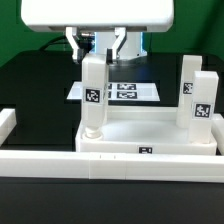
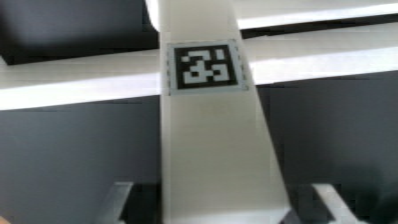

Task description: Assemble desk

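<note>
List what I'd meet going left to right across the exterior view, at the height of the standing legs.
Border bar's raised end → leg held in the end effector → marker board behind → two upright legs at the tabletop's right side; their own order is unclear.

No readable text, only black-and-white square tags (coded patterns) on legs, marker board

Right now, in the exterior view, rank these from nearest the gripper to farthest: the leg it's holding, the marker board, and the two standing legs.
1. Held leg, in the gripper.
2. Marker board, behind it.
3. Two standing legs, exterior view's right.
</note>
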Motion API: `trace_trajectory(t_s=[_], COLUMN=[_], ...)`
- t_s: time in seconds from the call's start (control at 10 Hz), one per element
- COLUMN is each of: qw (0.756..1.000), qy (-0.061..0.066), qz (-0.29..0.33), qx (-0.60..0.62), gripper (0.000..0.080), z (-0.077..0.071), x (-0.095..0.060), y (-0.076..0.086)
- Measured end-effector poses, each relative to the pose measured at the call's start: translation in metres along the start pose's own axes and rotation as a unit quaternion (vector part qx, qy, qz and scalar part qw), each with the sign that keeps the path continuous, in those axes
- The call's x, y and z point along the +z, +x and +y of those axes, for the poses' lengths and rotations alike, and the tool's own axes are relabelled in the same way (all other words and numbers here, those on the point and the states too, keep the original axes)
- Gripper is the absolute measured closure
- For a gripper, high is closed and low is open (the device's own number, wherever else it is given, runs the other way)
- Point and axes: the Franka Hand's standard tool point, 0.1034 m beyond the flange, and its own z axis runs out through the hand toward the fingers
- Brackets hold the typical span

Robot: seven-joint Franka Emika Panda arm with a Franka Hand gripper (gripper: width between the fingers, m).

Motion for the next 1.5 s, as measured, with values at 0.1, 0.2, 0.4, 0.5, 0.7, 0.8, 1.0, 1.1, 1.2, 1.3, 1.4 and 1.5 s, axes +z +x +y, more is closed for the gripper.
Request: trace_trajectory(t_s=[0.1,0.2,0.4,0.5,0.7,0.8,1.0,1.1,1.2,1.3,1.4,1.5], qw=[1.0,1.0,1.0,1.0,1.0,1.0,0.999,0.999,0.998,0.997,0.996,0.995], qy=[0.0,0.0,0.0,-0.003,-0.006,-0.011,-0.018,-0.021,-0.028,-0.033,-0.038,-0.039], qz=[0.0,0.0,-0.002,0.0,0.008,0.016,0.031,0.041,0.056,0.068,0.084,0.089], qx=[0.001,0.001,0.001,0.001,0.0,-0.002,-0.003,-0.005,-0.008,-0.01,-0.013,-0.015], gripper=[0.0506,0.0506,0.0506,0.0506,0.0506,0.0506,0.0506,0.0506,0.0506,0.0506,0.0506,0.0506], z=[0.0,-0.001,-0.001,0.0,0.001,0.002,0.005,0.004,0.005,0.005,0.004,0.003], x=[0.002,0.002,0.004,0.005,0.005,0.005,0.004,0.004,0.003,0.003,0.003,0.003], y=[0.001,0.002,0.0,-0.004,-0.005,-0.005,-0.006,-0.007,-0.01,-0.011,-0.011,-0.01])
